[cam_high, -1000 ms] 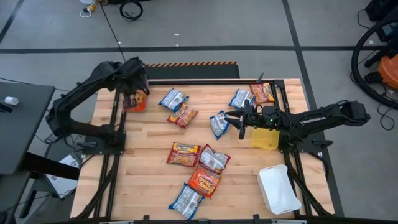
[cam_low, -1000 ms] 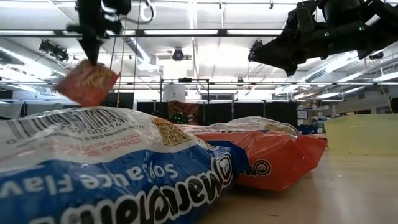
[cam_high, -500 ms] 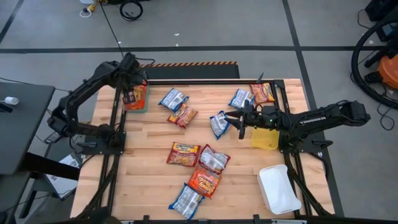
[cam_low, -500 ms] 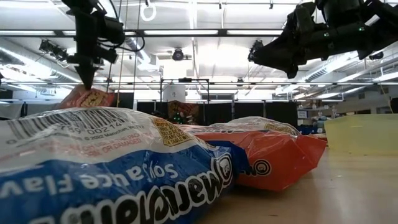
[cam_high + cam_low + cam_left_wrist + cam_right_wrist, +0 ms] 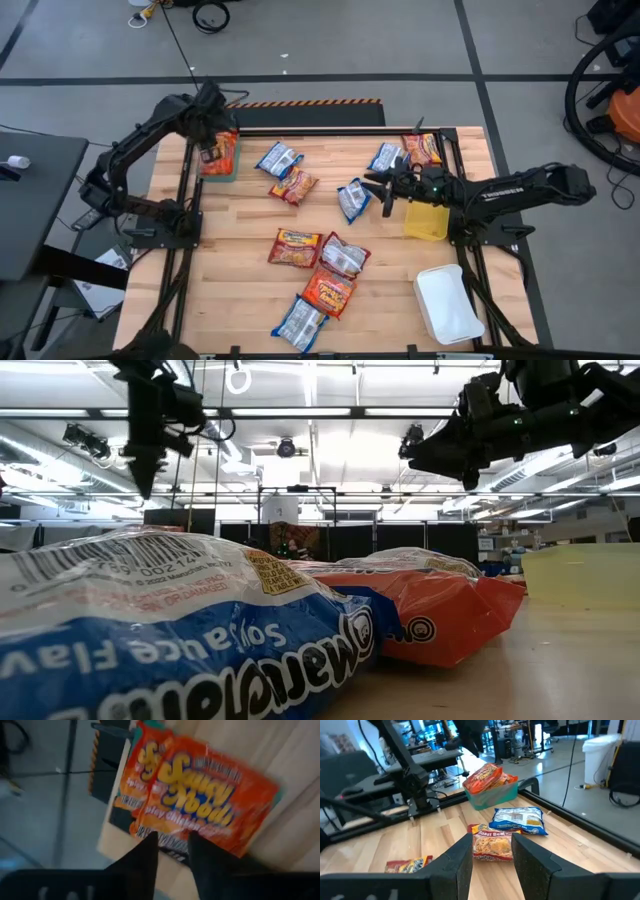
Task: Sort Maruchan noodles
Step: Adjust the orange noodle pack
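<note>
Hovering over the teal bin point(image 5: 222, 160) at the far left corner of the table point(image 5: 240, 290), the left gripper point(image 5: 211, 150) had its fingers point(image 5: 145, 857) parted by a narrow gap and held nothing. Directly below it, orange packets point(image 5: 207, 802) lay stacked in that bin, the top one overhanging the rim.

The right gripper point(image 5: 384, 188) hung above the table's right-centre, just left of the yellow bin point(image 5: 426, 222). Its fingers point(image 5: 455, 862) stood moderately apart with nothing between them.

Loose packets were distributed as follows:
- A blue-and-white packet point(image 5: 279, 158) and a red packet point(image 5: 294, 186) lay side by side in the far-centre area.
- A second blue-and-white packet point(image 5: 352, 198) lay just left of the right gripper.
- A third blue-and-white packet point(image 5: 386, 157) and an orange packet point(image 5: 422, 149) lay at the far right, touching.
- A cluster of four occupied the near-centre: a red one point(image 5: 295, 247), a silvery one point(image 5: 344, 255), an orange one point(image 5: 330, 291) and a blue-and-white one point(image 5: 300, 322).

The white bin point(image 5: 448, 304) sat at the near right corner.
</note>
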Motion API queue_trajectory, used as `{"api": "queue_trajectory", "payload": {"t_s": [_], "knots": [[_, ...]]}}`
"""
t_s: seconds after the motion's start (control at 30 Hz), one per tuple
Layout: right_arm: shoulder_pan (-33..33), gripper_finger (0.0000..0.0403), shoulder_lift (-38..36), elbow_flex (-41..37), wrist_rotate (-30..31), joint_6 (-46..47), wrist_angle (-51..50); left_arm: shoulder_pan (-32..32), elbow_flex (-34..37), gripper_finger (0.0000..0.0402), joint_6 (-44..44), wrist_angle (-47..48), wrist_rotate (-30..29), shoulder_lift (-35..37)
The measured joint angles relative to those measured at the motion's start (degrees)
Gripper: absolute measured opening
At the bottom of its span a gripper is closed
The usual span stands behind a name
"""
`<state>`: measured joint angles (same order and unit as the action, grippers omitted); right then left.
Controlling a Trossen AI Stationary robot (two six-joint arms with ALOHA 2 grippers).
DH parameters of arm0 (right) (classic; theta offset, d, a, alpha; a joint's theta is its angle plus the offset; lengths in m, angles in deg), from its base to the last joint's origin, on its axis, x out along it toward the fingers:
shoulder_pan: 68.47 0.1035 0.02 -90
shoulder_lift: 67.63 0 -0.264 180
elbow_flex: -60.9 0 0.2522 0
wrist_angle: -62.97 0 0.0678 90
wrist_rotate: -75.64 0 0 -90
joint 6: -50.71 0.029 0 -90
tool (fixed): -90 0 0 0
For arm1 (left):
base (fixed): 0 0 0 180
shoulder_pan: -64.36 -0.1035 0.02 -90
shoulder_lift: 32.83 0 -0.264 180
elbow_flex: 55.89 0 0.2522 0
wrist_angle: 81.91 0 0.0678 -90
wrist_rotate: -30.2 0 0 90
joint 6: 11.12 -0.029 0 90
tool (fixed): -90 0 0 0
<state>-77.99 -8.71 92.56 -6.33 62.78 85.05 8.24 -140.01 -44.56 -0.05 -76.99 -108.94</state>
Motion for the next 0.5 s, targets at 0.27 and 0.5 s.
{"api": "queue_trajectory", "payload": {"t_s": [0.27,0.5], "knots": [[-3.06,0.0140,0.00,0.00,1.09,1.51,-2.99,-1.96,-17.49,0.0180,20.53,0.24,9.37,-15.10],[-4.13,0.0140,0.00,0.00,-0.70,1.23,-7.29,-3.60,-24.88,0.0183,27.75,4.03,6.95,-32.37]]}}
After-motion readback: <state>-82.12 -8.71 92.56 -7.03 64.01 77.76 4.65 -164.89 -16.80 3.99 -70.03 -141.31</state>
